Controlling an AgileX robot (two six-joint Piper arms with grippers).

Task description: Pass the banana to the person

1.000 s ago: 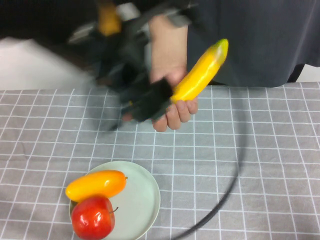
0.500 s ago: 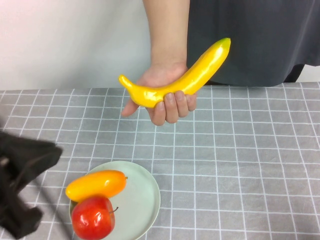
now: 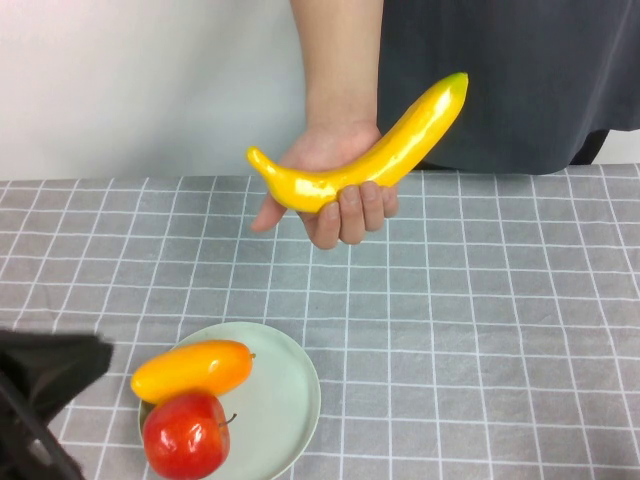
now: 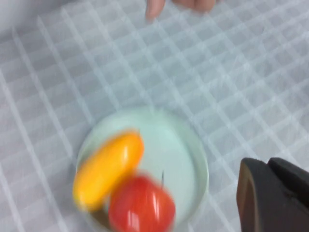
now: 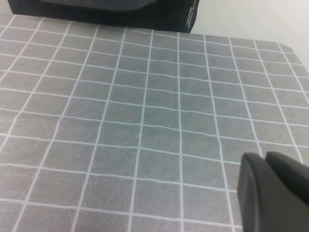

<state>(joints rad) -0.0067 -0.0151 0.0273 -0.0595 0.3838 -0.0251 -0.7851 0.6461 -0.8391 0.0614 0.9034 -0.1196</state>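
The banana (image 3: 370, 165), long, glossy yellow with a greenish tip, lies in the person's bare hand (image 3: 330, 215) above the far edge of the table. No gripper touches it. The person (image 3: 500, 80) wears a dark grey-blue top. My left arm (image 3: 40, 400) is a dark shape at the near left corner, well away from the hand. My left gripper (image 4: 263, 164) is shut and empty, next to the plate. My right gripper (image 5: 263, 157) is shut and empty over bare cloth; it does not show in the high view.
A pale green plate (image 3: 285, 390) near the front left holds an orange-yellow oval fruit (image 3: 190, 368) and a red apple (image 3: 185, 435). A grey checked cloth (image 3: 480, 330) covers the table. A black box (image 5: 106, 12) stands at the cloth's edge in the right wrist view.
My left arm has let go of the banana and drawn back from the person's hand to the near left corner. The person now holds the banana alone, slightly higher.
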